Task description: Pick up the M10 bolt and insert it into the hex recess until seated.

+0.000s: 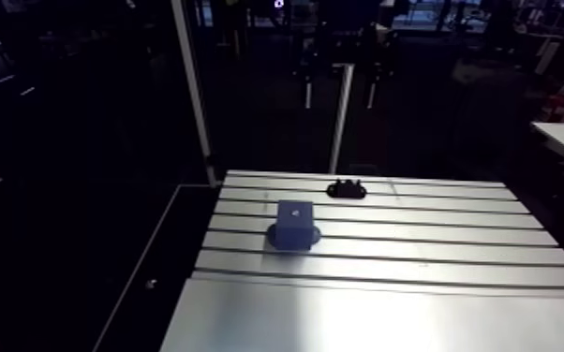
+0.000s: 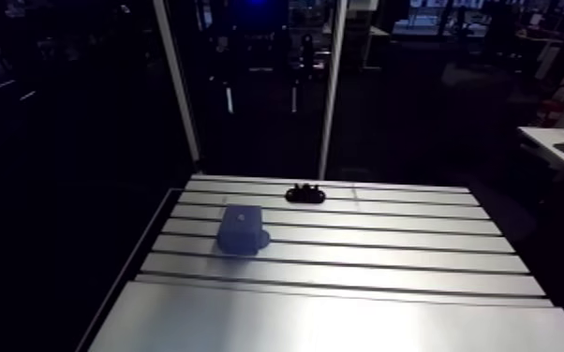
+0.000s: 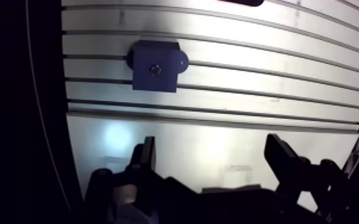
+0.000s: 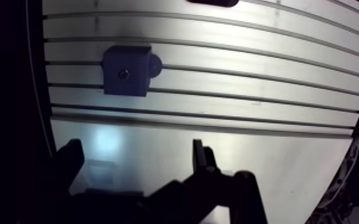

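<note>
A blue block (image 1: pixel 293 225) with a rounded base stands on the slotted table (image 1: pixel 417 239), left of centre. Its top face has a small metallic bolt head in the middle. A small black part (image 1: pixel 347 189) with bumps on top lies near the table's far edge. In the wrist view my gripper (image 3: pixel 212 149) hovers over the smooth plate near the front edge. It is open, with nothing between its fingers (image 3: pixel 148 152), and the block lies ahead of it. The arm view shows the gripper's two fingers at the top.
A smooth metal plate (image 1: pixel 370 318) covers the front of the table. A white upright post (image 1: pixel 342 117) rises behind the table's far edge and another (image 1: pixel 192 84) stands at the back left. The table's left edge drops into darkness.
</note>
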`<action>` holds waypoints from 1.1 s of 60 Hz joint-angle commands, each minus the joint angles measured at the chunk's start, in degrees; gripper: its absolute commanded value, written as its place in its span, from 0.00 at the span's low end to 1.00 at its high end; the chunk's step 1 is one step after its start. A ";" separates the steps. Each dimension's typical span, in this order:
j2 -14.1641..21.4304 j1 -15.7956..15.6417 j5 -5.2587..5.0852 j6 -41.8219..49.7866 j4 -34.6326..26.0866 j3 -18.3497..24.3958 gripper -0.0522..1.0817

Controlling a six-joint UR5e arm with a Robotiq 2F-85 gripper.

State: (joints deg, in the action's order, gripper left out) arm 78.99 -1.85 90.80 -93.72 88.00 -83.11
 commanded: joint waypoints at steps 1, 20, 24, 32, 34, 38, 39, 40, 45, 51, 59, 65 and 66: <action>3.77 2.30 0.56 -2.39 -1.31 1.43 0.05; 7.87 1.85 0.39 -2.30 -1.13 -0.34 0.05; 8.05 1.85 0.23 -2.30 -1.19 -0.92 0.05; 7.99 1.85 0.04 -2.21 -2.17 -0.81 0.05; 7.98 1.85 -0.04 -2.21 -2.70 -0.64 0.05; 7.98 1.86 -0.06 -2.21 -3.21 -0.20 0.05; 7.98 1.85 -0.05 -2.21 -3.23 -0.10 0.05; 7.98 1.85 -0.05 -2.21 -3.23 -0.08 0.05; 7.98 1.85 0.02 -2.21 -3.23 -0.24 0.05; 7.98 1.85 -0.05 -2.21 -3.23 -0.43 0.05; 7.89 1.94 -0.05 -2.21 -3.14 -0.34 0.05; 7.88 1.94 0.02 -2.14 -3.14 -0.34 0.05; 7.88 1.94 0.02 -2.14 -3.14 -0.34 0.05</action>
State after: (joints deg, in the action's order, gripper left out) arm 86.92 0.05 90.75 -95.93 84.85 -83.47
